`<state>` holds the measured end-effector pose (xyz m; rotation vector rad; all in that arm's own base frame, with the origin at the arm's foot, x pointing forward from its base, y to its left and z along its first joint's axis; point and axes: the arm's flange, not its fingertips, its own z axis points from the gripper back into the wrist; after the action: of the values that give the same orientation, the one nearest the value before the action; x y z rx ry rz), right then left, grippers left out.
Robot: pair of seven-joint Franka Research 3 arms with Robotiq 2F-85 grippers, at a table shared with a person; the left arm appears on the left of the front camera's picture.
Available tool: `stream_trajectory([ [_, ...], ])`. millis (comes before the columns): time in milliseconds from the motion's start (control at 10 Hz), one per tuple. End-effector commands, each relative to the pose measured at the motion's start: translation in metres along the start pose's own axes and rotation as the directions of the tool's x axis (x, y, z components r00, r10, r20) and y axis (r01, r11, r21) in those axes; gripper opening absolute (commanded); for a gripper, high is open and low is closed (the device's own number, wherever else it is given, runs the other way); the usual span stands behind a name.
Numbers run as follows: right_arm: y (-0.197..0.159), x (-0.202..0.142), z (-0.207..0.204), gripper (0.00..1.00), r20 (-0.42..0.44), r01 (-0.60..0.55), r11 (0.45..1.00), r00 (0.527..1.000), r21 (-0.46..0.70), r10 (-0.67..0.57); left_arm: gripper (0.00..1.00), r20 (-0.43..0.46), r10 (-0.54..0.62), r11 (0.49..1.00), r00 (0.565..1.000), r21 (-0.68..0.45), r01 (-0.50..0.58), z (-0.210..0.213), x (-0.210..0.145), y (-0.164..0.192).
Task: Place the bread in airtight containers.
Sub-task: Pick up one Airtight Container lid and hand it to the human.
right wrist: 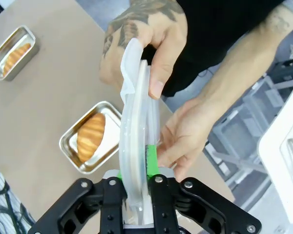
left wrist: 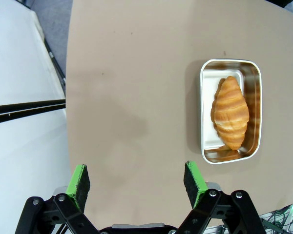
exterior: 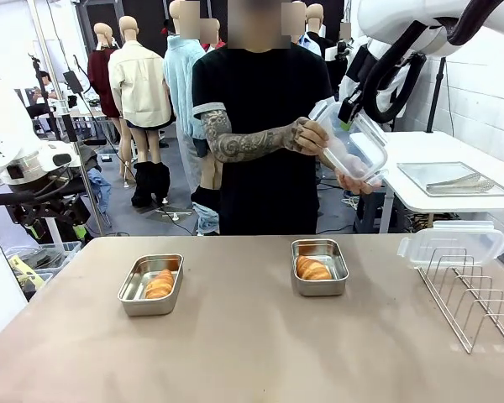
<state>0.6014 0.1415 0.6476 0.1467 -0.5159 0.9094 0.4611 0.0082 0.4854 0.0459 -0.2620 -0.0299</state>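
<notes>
Clamped in the right tool, raised near the far edge of the counter: a clear, white-rimmed lid, pinched edge-on between the green pads. Gripped as well by a person standing across the counter, one hand curled over the upper rim, the other hand flat against the side close to the tool. Below on the counter, well apart and both uncovered: a left pan holding a croissant and a right pan holding a second croissant. Poised over bare counter beside the left pan: the left tool, pads spread wide apart, nothing between them. At the counter's right end, resting atop a wire rack: a second lid.
</notes>
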Motion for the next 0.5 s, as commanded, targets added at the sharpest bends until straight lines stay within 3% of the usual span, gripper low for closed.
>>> stream_trajectory([
  [0,0.023,-0.026,0.024,0.43,-0.050,-0.120,0.992,0.991,0.042,0.123,1.00,0.001,0.016,1.000,1.000,0.008,-0.016,0.000,-0.002,0.000],
  [300,0.054,-0.070,0.052,0.98,-0.092,-0.254,0.960,0.960,0.117,0.266,1.00,0.001,0.016,1.000,1.000,0.008,-0.016,0.000,-0.002,0.000],
  [400,0.056,-0.089,0.059,1.00,-0.150,-0.388,0.899,0.895,0.203,0.420,1.00,0.001,0.016,1.000,1.000,0.008,-0.016,0.000,-0.002,0.000],
])
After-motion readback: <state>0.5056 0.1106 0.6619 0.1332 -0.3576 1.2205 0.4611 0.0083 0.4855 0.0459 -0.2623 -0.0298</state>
